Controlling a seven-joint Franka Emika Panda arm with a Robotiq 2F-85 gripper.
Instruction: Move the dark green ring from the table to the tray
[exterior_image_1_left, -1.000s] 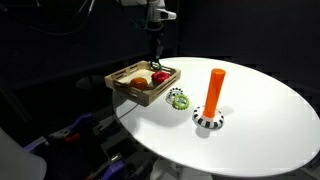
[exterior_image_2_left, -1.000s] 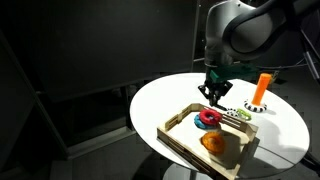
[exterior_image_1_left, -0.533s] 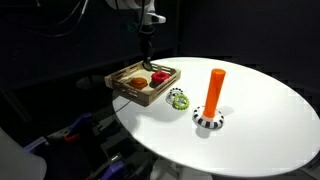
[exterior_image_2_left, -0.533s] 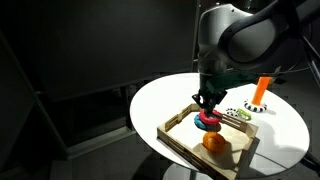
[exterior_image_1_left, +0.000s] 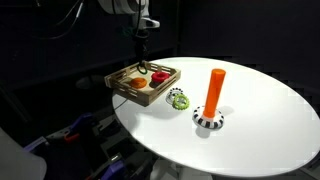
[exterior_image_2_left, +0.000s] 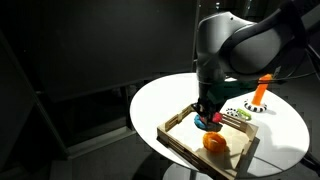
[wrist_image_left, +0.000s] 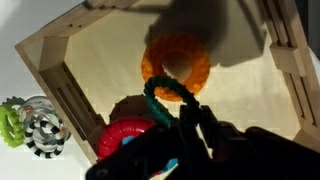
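White round counter (exterior_image_1_left: 260, 120) carries a wooden tray (wrist_image_left: 60, 95) holding an orange ring (wrist_image_left: 180, 60) and red ring (wrist_image_left: 125, 135), below the hand (wrist_image_left: 185, 112) clenched on the thin dark green ring (wrist_image_left: 160, 92).

In the tray (wrist_image_left: 95, 45) lie rings (wrist_image_left: 175, 45) — the post (exterior_image_1_left: 214, 90) stands on the table (exterior_image_1_left: 270, 120) nearby.

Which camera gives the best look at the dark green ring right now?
The wrist view: the dark green ring shows as a curved band at the gripper, over the wooden tray and its orange ring. In one exterior view it is only a small loop beneath the gripper, and in the other it is hidden by the arm.
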